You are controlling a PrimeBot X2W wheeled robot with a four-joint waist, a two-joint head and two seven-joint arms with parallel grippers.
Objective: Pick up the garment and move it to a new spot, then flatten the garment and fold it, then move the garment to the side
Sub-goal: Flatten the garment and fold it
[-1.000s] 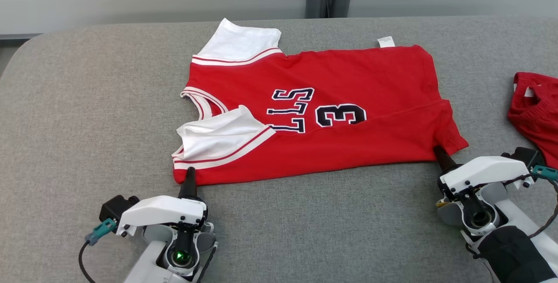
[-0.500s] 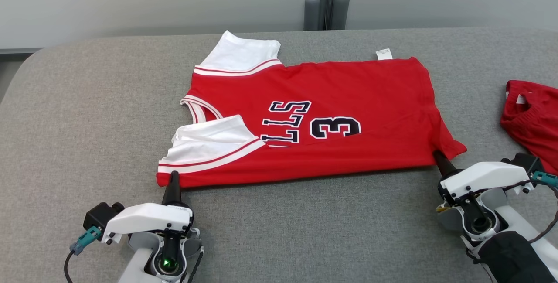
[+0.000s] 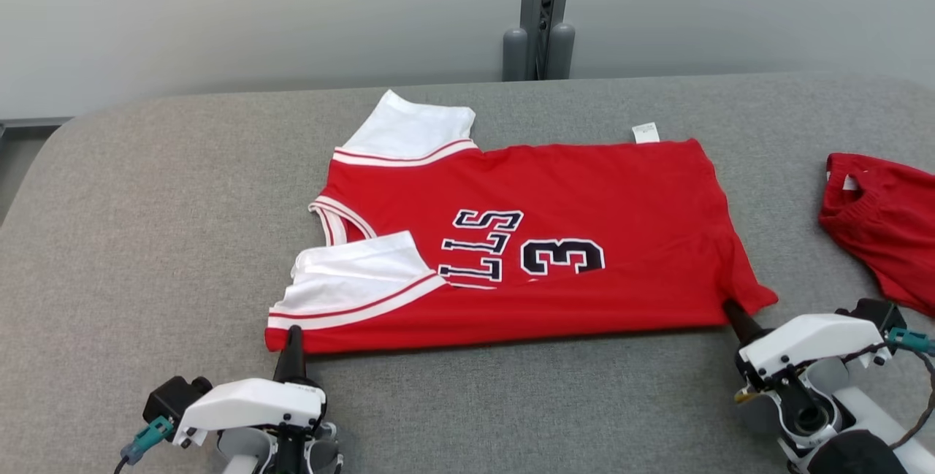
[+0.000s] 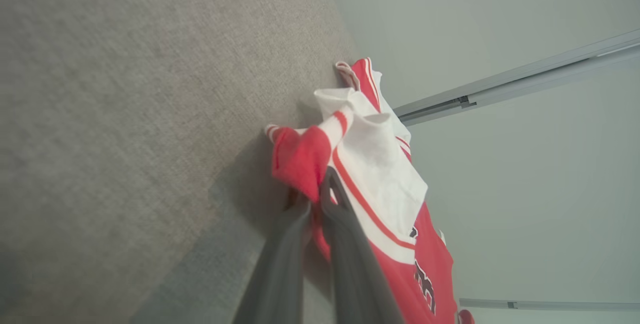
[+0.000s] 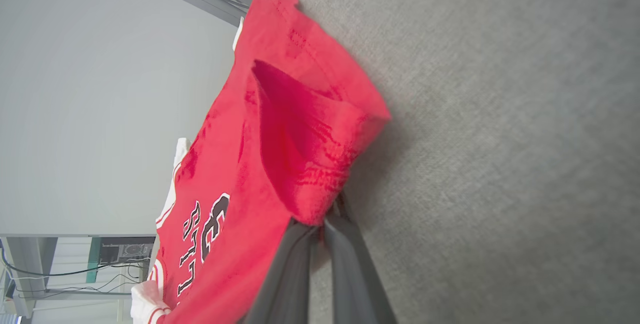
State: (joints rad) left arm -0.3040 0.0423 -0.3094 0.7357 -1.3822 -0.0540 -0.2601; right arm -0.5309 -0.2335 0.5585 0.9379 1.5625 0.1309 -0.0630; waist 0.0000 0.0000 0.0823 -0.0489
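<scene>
Firmly, left claw (image 3: pixel 292 333) and right claw (image 3: pixel 729 307) pinch the jersey (image 3: pixel 584 196) on grey table (image 3: pixel 146 240), pale wall (image 3: pixel 219 14) behind.

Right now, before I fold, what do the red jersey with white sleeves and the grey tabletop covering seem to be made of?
The red jersey with white sleeves looks like soft matte knit, probably cotton or a blend: it bunches limply at its near corners, without sheen. The grey tabletop covering seems a coarse woven fabric or felt, matte, with a flecked texture.

Red jersey (image 3: pixel 599 189) on grey table (image 3: pixel 146 226)
White sleeves (image 3: pixel 358 277) are edged with red stripes; dark lettering (image 3: pixel 475 245) is outlined in white.
</scene>
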